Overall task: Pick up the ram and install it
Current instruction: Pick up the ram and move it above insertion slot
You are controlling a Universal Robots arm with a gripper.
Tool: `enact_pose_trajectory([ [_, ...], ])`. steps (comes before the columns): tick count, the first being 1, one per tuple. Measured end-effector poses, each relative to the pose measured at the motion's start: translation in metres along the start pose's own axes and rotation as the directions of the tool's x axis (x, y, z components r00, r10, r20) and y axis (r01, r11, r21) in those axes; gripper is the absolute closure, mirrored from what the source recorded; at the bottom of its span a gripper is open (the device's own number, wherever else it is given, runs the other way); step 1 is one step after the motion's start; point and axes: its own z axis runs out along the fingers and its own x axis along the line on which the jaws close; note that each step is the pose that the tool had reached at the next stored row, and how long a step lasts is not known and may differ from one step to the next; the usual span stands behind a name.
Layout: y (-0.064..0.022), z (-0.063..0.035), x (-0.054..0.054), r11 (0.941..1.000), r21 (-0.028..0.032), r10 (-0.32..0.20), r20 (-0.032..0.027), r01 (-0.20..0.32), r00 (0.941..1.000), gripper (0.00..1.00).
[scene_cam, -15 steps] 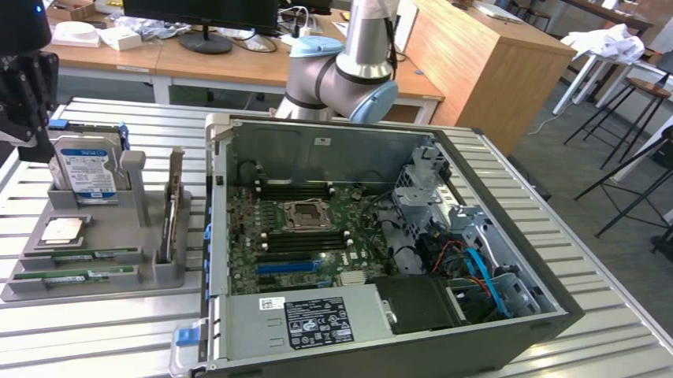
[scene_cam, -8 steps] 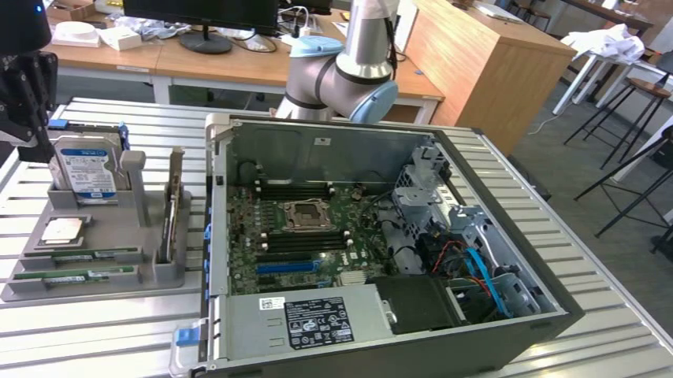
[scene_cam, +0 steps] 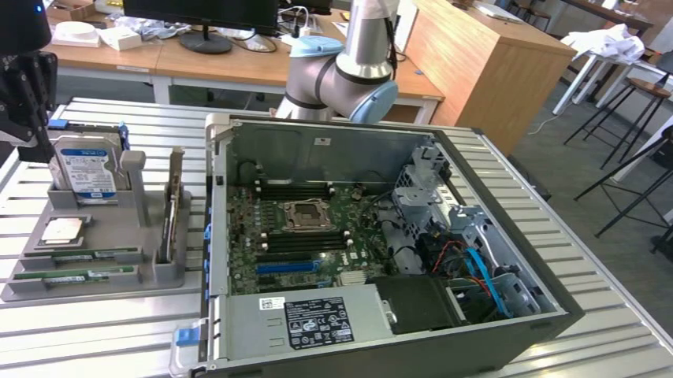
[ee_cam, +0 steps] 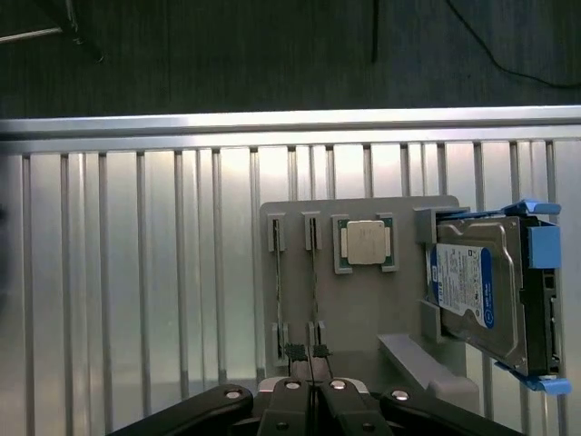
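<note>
Two ram sticks point(scene_cam: 76, 275) stand on edge in the grey holder tray point(scene_cam: 110, 232), at nine o'clock of the open computer case point(scene_cam: 315, 126) in the exterior view (a hard drive point(scene_cam: 84, 165) stands at the tray's twelve o'clock end). The gripper point(ee_cam: 309, 368) hangs above the tray, fingers pressed together, holding nothing.

Silver-grey arm point(scene_cam: 363, 31), pale blue joint caps point(scene_cam: 315, 46), black pincer point(ee_cam: 309, 374), silver screws point(ee_cam: 234, 394).
</note>
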Motion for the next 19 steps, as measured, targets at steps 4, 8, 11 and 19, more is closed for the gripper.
enact_pose_trajectory([
  [4, 0.0000, 0.0000, 0.0000, 0.9987, -0.0007, -0.051, -0.0020, 0.051, 0.9987, 0.90],
  [8, 0.0000, 0.0000, 0.0000, 0.9972, -0.0011, -0.075, -0.0029, 0.075, 0.9972, 0.90],
  [11, -0.0004, 0.0000, -0.0002, 0.9972, -0.0011, -0.075, -0.0029, 0.075, 0.9972, 0.90],
  [19, -0.0036, -0.0001, -0.0002, 0.9969, -0.0010, -0.079, -0.0030, 0.079, 0.9969, 0.90],
])
